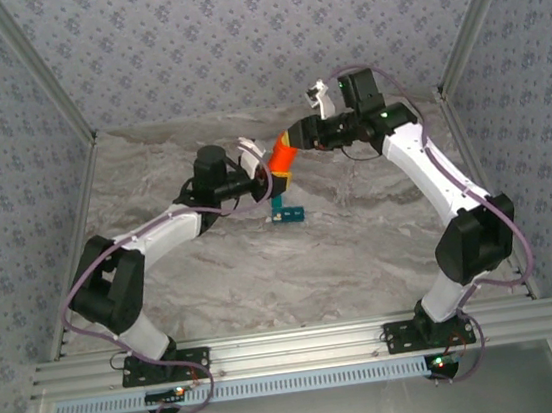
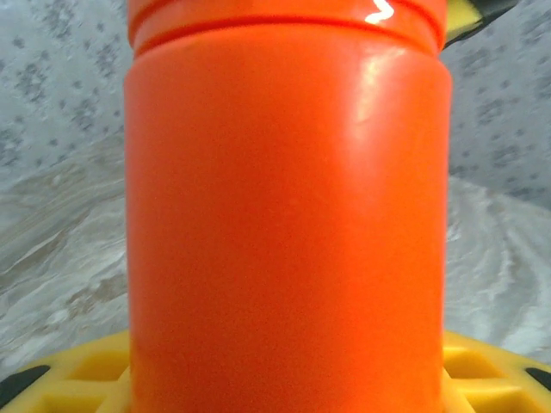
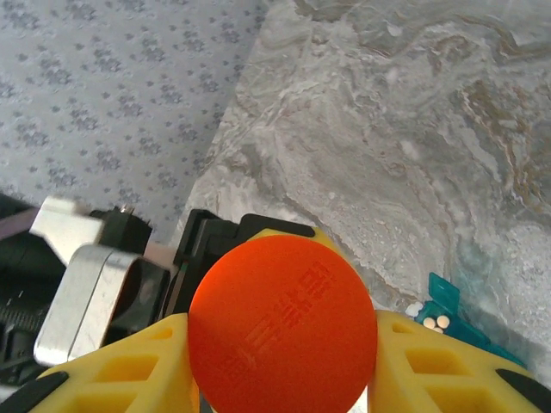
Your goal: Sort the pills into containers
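Two arms, one orange bottle, one teal container on a marbled table.

At the middle of the table the two arms meet. The left gripper has its yellow fingers clamped on the body of the single orange bottle. The right gripper is pressed against both sides of the bottle's cap. One teal container lies about midway between the near and far edges, just nearside of the bottle, with at least three white pills showing at one end.

You'll see the orange bottle is smooth, glossy plastic; its cap is duller, with raised lettering. The yellow fingers look like matt moulded plastic, the teal box is translucent plastic, the table is a smooth marble-pattern surface, and the front rail is bare ribbed metal.
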Robot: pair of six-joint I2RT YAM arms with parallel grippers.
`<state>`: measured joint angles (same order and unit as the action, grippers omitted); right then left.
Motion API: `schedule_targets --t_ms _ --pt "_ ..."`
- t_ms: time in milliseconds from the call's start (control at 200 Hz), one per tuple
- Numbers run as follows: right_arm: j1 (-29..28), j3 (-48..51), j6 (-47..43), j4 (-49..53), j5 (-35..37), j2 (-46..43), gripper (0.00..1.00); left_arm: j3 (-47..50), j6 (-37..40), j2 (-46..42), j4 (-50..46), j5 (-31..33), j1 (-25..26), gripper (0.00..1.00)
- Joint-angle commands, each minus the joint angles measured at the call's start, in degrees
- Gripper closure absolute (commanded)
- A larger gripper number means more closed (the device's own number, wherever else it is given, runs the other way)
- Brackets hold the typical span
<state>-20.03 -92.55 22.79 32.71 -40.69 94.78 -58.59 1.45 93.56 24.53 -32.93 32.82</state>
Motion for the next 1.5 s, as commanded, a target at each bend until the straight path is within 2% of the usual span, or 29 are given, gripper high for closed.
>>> schedule_targets --t_ms 0,190,450,680,889,1109,1379,1494 --pt "-2.3 3.4 8.3 -4.0 2.9 2.2 0.62 -0.5 8.9 -4.5 3.0 7.1 5.7 1.00" --pt "-2.8 8.8 17.1 -11.9 2.4 2.4 0.62 1.1 14.8 -4.8 6.1 19.5 11.4 1.00" --pt "-3.7 8.6 20.6 -12.2 3.5 3.0 0.64 -0.1 27.0 -2.1 5.5 32.7 17.8 1.00" --pt "-3.9 8.5 20.9 -12.0 3.6 3.3 0.64 -0.2 26.2 -0.9 7.1 32.9 18.0 1.00" --pt "-3.7 7.9 20.7 -12.0 3.3 3.0 0.59 -0.4 24.6 -0.3 6.8 32.1 17.5 1.00" --pt "-1.8 4.7 20.7 -10.8 2.1 2.5 0.48 0.7 19.4 -0.2 7.6 30.6 15.0 1.00" --pt "-0.2 2.2 21.4 -10.2 2.0 0.9 0.21 1.7 18.3 -0.1 7.8 30.3 14.1 1.00" --pt "1.3 2.6 20.8 -10.3 1.9 -0.5 0.15 2.0 17.3 -0.4 8.1 29.1 13.2 1.00"
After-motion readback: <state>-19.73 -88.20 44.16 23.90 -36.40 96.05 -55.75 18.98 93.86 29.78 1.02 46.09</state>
